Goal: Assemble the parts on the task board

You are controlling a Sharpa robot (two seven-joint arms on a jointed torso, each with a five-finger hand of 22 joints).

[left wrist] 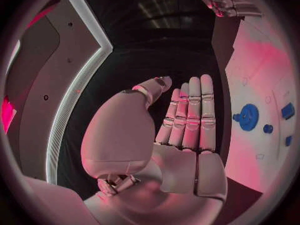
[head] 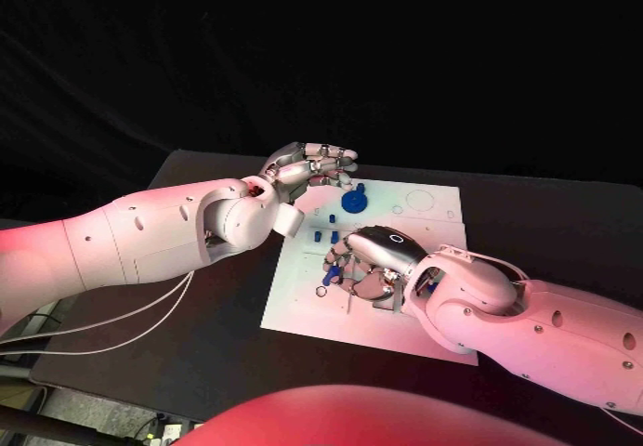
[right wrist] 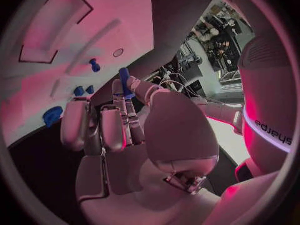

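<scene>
Dim scene, pink-red glow, fisheye-bent wrist views.

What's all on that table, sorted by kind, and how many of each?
Hands: 2, left hand, right hand
White task board: 1
Blue gear: 1
Small blue parts on the board: 3, as far as I can tell
Blue peg in the right hand's fingers: 1
Total: 8

Around left hand (head: 311, 165): hovers at the far left corner of the task board (head: 302, 311); bare black worktop (head: 536, 218) beyond and beside it.
Beside left hand: blue gear (head: 354, 199) stands just toward the board's middle.
Under right hand (head: 369, 269): small blue pegs (head: 324, 236) crowd just ahead of its fingers.
Right hand's load: pinches a blue pin (right wrist: 124, 80).
Between the hands: a short strip of board, pegs standing in it.
</scene>
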